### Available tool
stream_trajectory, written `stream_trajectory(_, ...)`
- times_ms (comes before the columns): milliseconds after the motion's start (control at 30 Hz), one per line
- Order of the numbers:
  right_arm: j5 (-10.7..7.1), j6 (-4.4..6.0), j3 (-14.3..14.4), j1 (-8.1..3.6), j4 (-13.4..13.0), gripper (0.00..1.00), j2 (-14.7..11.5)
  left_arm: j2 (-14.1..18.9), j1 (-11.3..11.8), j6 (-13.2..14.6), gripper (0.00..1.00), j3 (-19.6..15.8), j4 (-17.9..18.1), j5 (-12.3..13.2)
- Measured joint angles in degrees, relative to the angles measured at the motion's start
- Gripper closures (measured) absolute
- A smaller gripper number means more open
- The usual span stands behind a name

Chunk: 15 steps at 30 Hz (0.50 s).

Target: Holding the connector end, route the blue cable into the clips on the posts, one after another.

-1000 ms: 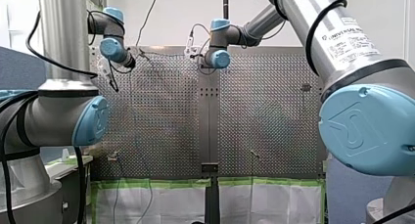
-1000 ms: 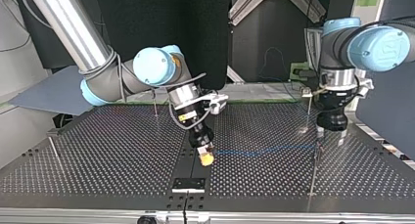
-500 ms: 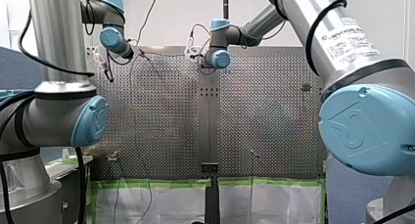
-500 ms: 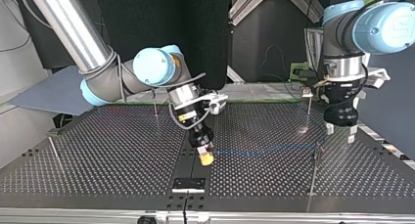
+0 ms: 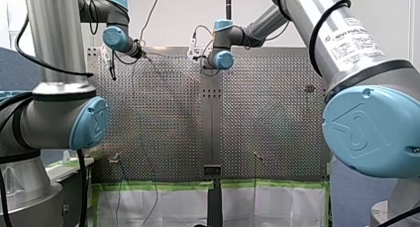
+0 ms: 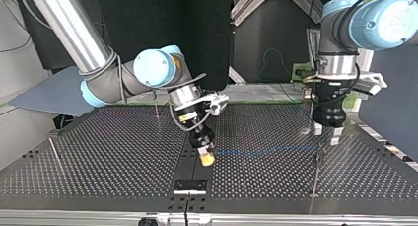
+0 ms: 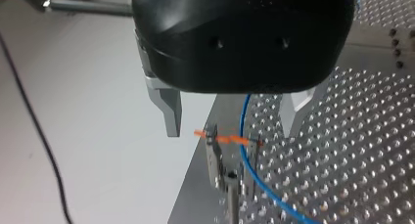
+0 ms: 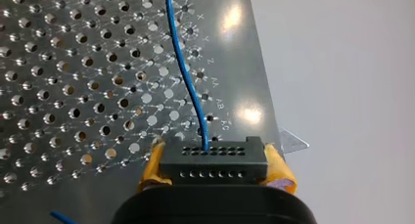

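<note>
Blue cable perhaps inside blurred clip

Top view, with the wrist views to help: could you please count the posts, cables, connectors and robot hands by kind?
posts: 4
blue cable: 1
connector: 1
hands: 2, my left hand and my right hand
Total: 8

Blue cable runs off right wrist view's edge; clip blurred.
</note>
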Motion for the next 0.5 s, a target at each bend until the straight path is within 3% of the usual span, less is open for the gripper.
stream_trajectory(167, 0.00, -0.03, 0.0, -0.05, 0.3, 1.00, 0.0, -0.3, -0.3, 3.2, 0.00, 0.0, 0.2, 2.5)
stream_trajectory(300, 0.00, -0.03, 0.0, -0.05, 0.4, 1.00, 0.1, -0.4, -0.4, 5.0, 0.00, 0.0, 0.2, 2.7)
stream_trajectory(500, 0.00, -0.04, 0.0, -0.20, 0.5, 1.00, 0.1, -0.4, -0.4, 5.6, 0.00, 0.0, 0.3, 2.5)
